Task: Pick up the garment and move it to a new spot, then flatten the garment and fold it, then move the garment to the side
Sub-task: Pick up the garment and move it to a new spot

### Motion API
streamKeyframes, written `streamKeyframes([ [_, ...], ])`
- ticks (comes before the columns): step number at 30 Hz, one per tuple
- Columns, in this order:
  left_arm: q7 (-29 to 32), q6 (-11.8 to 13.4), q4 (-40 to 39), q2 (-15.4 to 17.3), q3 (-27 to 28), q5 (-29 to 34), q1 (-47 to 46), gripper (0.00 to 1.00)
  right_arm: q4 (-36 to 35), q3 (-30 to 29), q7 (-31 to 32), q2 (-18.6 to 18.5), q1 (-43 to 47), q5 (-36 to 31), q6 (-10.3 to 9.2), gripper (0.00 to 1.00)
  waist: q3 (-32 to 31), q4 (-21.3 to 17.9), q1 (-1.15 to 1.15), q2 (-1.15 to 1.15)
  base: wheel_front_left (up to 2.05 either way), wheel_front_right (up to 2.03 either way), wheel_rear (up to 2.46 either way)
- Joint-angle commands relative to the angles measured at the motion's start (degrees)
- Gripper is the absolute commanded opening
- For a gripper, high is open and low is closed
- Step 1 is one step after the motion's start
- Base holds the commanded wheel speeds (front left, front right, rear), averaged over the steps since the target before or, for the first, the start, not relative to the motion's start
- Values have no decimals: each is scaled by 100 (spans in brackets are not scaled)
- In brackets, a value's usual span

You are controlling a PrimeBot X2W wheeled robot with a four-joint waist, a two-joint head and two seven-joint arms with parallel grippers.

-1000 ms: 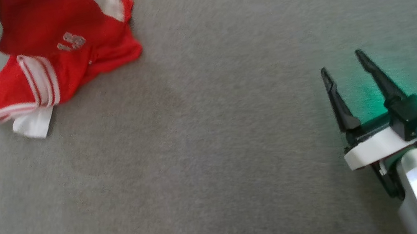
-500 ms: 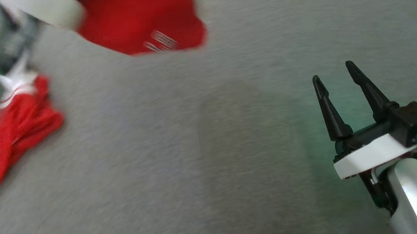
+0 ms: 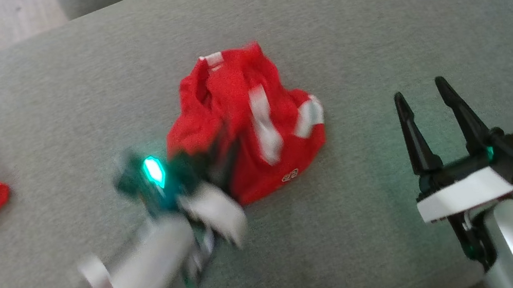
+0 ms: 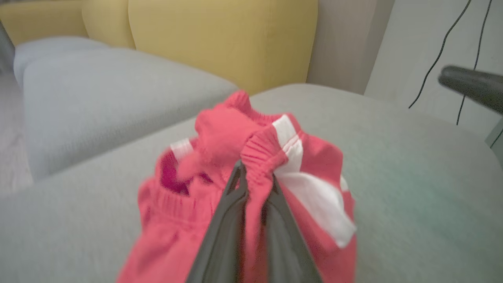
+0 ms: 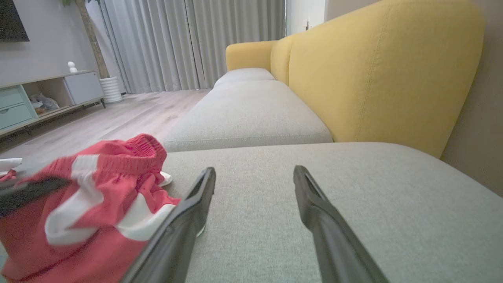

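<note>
garment [image 3: 253, 123]: bunched red heap resting mid sofa cushion [image 3: 370, 15] | left gripper [image 4: 254, 179]: clamped on elastic waistband [image 4: 261, 151] | right gripper [image 3: 423, 94]: spread wide, empty, just right of heap | step: judged relocation, near set-down | next: release, then pull opposite edges apart to flatten

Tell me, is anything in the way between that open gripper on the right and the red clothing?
Nothing visible. Between the right gripper and the red garment lies just bare grey cushion. The left gripper is shut on the garment's waistband, on its far side from the right gripper.
</note>
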Motion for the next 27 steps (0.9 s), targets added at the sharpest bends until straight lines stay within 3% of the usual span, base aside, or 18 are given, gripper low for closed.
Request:
streamKeyframes([
  [1,-60,64,-204,-30,330,151,177,0,-179,67,-14,42,69,62,37,100,-43,133,-1,0,0,0,0],
  [2,-61,72,-260,-101,400,228,458,24,-169,46,-14,42,105,69,37,100,-71,209,-1,0,0,0,0],
  [3,-61,83,-321,-173,480,300,722,97,-158,10,-14,42,148,70,37,100,-122,310,-1,0,0,0,0],
  [10,-62,429,-1264,-440,1720,984,2437,100,-58,-231,-14,42,543,-2,37,100,-580,1038,-1,0,0,0,0],
  [17,-63,732,-2658,-635,3732,2201,4156,100,-146,-464,-14,42,1180,-21,37,100,-1194,1669,-1,0,0,0,0],
  [22,-63,631,-3170,-898,4656,2741,4848,100,-376,-380,-14,42,1418,64,37,100,-1323,1828,-1,0,0,0,0],
  [27,-63,442,-3340,-1040,4989,3085,5116,100,-454,-283,-14,42,1547,-36,37,100,-1357,1875,-1,0,0,0,0],
])
